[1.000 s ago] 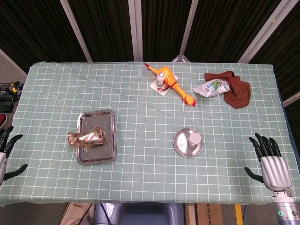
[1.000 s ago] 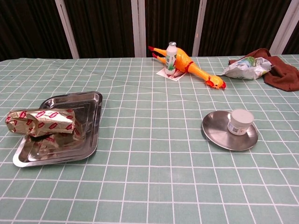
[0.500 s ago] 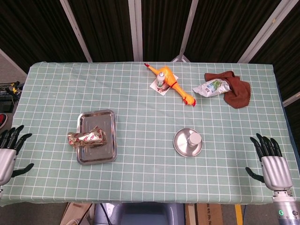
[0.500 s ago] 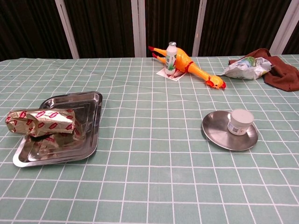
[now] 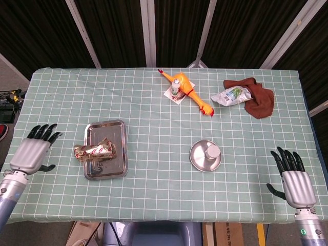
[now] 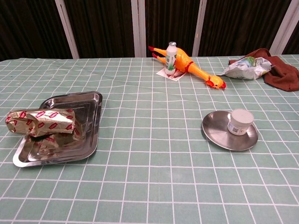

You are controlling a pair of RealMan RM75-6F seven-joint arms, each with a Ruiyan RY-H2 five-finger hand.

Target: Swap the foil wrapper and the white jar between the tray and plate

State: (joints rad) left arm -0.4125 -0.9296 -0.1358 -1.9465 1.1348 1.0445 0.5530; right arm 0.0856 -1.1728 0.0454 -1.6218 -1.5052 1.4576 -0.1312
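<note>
The gold foil wrapper (image 5: 94, 150) (image 6: 41, 122) lies across the left edge of the steel tray (image 5: 107, 130) (image 6: 79, 100). On the round steel plate (image 5: 197, 159) (image 6: 215, 135) stands the white jar (image 5: 212, 151) (image 6: 241, 122), upright. My left hand (image 5: 33, 151) hovers open over the table's left edge, a short way left of the wrapper. At the front right corner my right hand (image 5: 291, 177) is open with fingers spread, well right of the plate. Neither hand shows in the chest view.
At the back lie a yellow rubber chicken (image 5: 190, 94) (image 6: 195, 69) with a small bottle (image 5: 176, 88) (image 6: 172, 57) on a card, a crumpled plastic bag (image 5: 230, 96) (image 6: 245, 66) and a brown cloth (image 5: 259, 97) (image 6: 279, 70). Green checked cloth covers the table.
My left hand has come down a little at the table's left edge and moved right, toward the wrapper. The right hand shifted only slightly. Objects have not moved.
</note>
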